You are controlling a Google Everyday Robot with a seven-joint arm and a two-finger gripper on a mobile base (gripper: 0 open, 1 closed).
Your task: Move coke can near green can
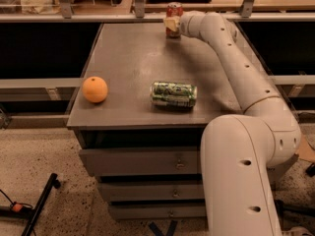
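Gripper (172, 23) sat at the table's (129, 53) 12 o'clock edge, right against the upright coke can (174, 9), with a tan pad across the can's front; whether it was clamped on the can or loose around it could not be told. An orange (95, 89) rested toward 8 o'clock, close to the near left corner. Toward 5 o'clock the green can (173, 94) lay on its side, well apart from the coke can. From 4 o'clock the white arm (239, 63) stretched over the table's right side to the gripper.
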